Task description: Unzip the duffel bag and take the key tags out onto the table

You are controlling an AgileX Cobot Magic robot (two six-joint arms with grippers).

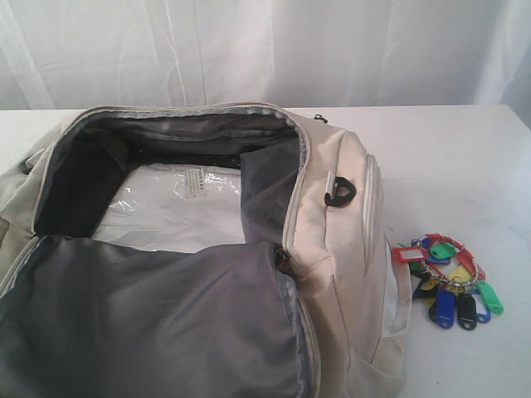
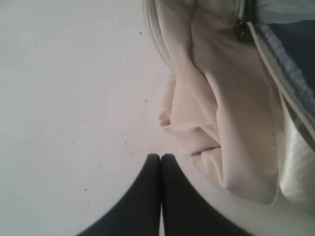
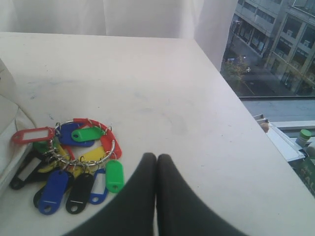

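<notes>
Duffel bag (image 1: 332, 224) fills the left and centre of the exterior view. Its main zip is open, the dark grey lining (image 1: 149, 323) is folded toward the bottom of the frame, and a clear plastic packet (image 1: 174, 207) shows inside. Key tags (image 1: 448, 282) lie on the desk (image 1: 465, 149) at lower right of that frame, just beside the bag's end, ring and tags all outside the bag (one red tag may touch the fabric, hard to tell).

Left hand (image 2: 161, 158): fingers pressed together, pinching nothing, over bare desk next to the bag's cream corner at the right of its wrist view. Right hand (image 3: 156, 158): fingers pressed together, nothing in them, drawn back above the desk, away from the tags at lower left of its view. Neither arm shows in the exterior view.

Judgement: task looks done, both hands are already backed off and nothing is left to do.
</notes>
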